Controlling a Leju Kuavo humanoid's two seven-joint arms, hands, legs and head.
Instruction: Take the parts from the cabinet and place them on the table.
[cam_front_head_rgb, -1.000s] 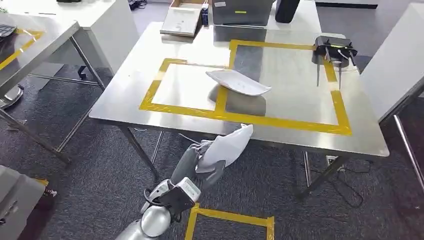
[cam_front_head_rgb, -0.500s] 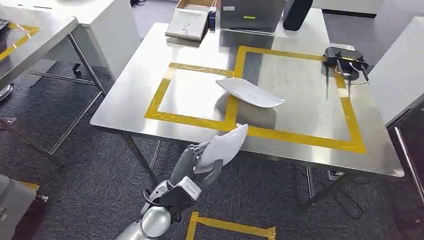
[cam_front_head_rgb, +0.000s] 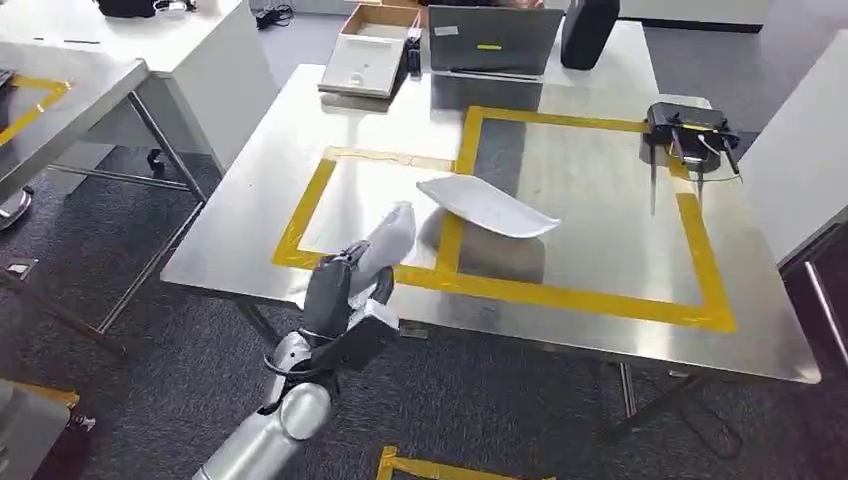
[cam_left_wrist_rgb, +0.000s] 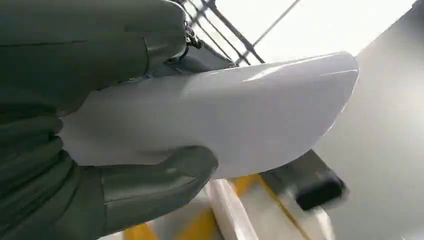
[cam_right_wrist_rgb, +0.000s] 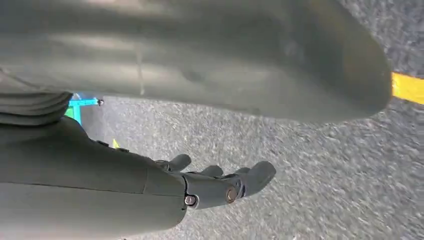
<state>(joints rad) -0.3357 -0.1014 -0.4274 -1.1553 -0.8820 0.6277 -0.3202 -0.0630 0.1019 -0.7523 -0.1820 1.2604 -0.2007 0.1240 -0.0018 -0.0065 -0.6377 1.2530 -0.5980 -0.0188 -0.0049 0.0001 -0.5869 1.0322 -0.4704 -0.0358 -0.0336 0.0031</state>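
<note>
White part (cam_front_head_rgb: 388, 238) carried in over the steel table (cam_front_head_rgb: 590, 340).

Left hand (cam_front_head_rgb: 335, 285) clasps it above the yellow tape, at eight o'clock from the placed part (cam_front_head_rgb: 487, 205). Right hand (cam_right_wrist_rgb: 220, 182) hangs loosely spread, holding nothing. Glossy plastic may slip; releasing early risks dropping it off the near edge.

You will find no text, brand, number or sign here that can be read. The grey laptop (cam_front_head_rgb: 493, 42) at the far edge of the table (cam_front_head_rgb: 250, 215) carries a small white label and a yellow strip, but both are too small for you to make out any writing on them. The white part (cam_left_wrist_rgb: 225, 115) in the left hand (cam_front_head_rgb: 335, 290) shows you a plain, unmarked surface in the left wrist view.
</note>
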